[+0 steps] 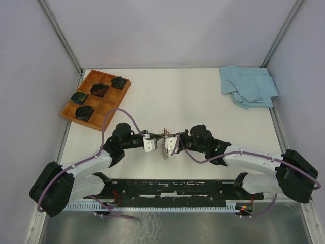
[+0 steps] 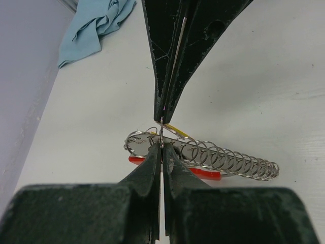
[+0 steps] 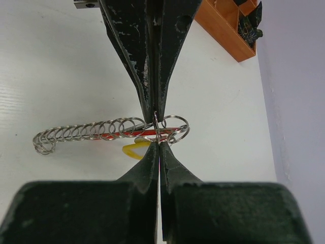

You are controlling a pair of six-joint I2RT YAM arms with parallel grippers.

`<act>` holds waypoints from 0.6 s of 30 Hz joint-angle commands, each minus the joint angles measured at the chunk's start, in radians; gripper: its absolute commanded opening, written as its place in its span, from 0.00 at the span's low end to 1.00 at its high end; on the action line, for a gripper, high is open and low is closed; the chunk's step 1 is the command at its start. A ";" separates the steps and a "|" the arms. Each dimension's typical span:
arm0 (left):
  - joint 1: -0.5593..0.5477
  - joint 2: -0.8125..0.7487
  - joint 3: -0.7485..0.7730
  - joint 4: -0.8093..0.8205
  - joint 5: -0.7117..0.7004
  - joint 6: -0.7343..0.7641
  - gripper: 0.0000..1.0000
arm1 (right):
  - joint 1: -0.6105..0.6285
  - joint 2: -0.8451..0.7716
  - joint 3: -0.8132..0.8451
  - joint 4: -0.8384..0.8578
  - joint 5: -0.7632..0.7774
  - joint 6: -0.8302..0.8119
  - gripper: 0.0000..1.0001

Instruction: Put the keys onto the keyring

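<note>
Both grippers meet tip to tip over the middle of the table. The keyring [image 1: 165, 141] hangs between them. In the left wrist view my left gripper [image 2: 161, 146] is shut on the thin metal ring [image 2: 161, 133] from one side. The right gripper [image 2: 161, 118] pinches the same ring from the other side. A silver chain of loops [image 2: 228, 160], a red strap [image 2: 203, 174] and a yellow-headed key [image 2: 175, 129] lie by the ring. The right wrist view has my right gripper [image 3: 159, 144] shut on the ring [image 3: 157, 129], with the yellow key head [image 3: 134, 151] just beside its tips. Whether that key is threaded on is unclear.
A wooden tray [image 1: 101, 104] holding black coiled items stands at the back left. A crumpled blue cloth [image 1: 248, 86] lies at the back right. Grey walls close in the table on both sides and behind.
</note>
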 commanded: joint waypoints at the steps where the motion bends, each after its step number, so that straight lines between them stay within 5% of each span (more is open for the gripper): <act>1: -0.009 -0.002 0.040 0.024 0.078 0.042 0.03 | 0.019 0.002 0.067 0.078 -0.075 -0.001 0.01; 18: -0.009 -0.023 0.035 0.074 0.077 -0.012 0.03 | 0.019 0.009 0.090 0.079 -0.104 0.017 0.01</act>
